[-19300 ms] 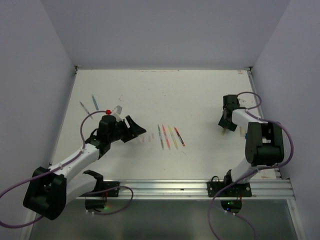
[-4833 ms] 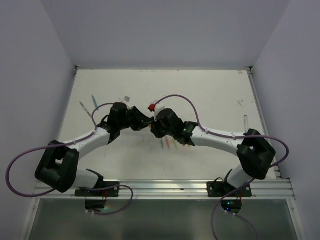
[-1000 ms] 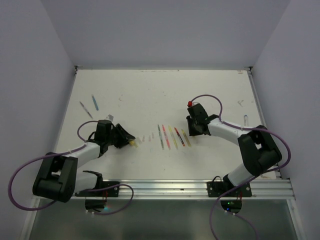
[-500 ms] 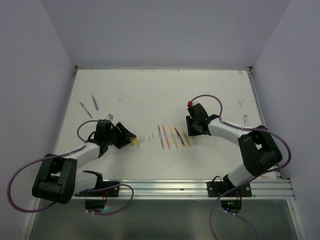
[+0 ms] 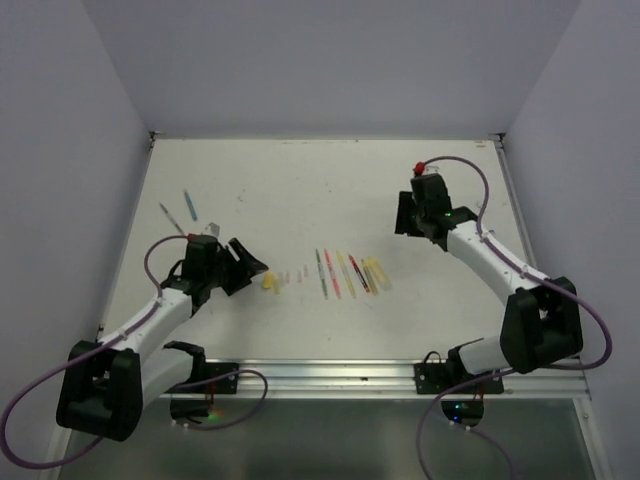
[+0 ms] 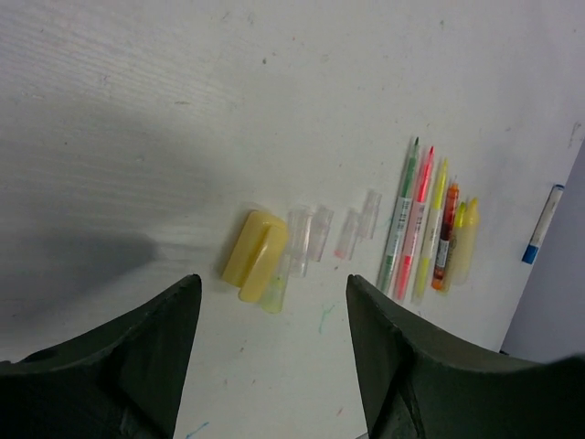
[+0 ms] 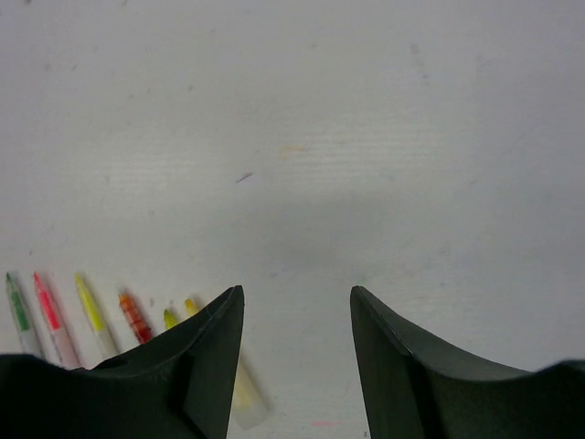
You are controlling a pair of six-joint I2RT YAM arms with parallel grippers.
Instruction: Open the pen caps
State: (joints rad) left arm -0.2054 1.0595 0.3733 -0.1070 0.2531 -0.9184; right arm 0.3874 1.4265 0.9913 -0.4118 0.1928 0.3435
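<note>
Resting before the spread left gripper (image 6: 270, 291) is a blocky yellow cap (image 6: 254, 265); the right gripper (image 7: 297, 300) gapes too.

Six pens (image 6: 402, 219) in row; one yellow cap (image 6: 251, 256); about five clear caps (image 6: 320, 233); two stray pens (image 5: 188, 205) far left

Left gripper (image 6: 271, 282): both fingers (image 6: 137, 366) are cut off by the bottom edge of its wrist view. Clear caps (image 6: 311, 236) are see-through and overlap, so the count is unsure; one lies beside the yellow cap (image 6: 254, 265).

Right gripper (image 7: 296, 293): fingers (image 7: 196, 375) are cut off at the bottom too. One finger hides the lower barrels of the row of pens (image 7: 90, 309). The green one is just inside the left edge, and all are blurred.

Top view: the clear caps are faint specks. Two pens (image 5: 188, 207) by the left edge of the table (image 5: 300, 180) are too small to tell whether they are capped.
</note>
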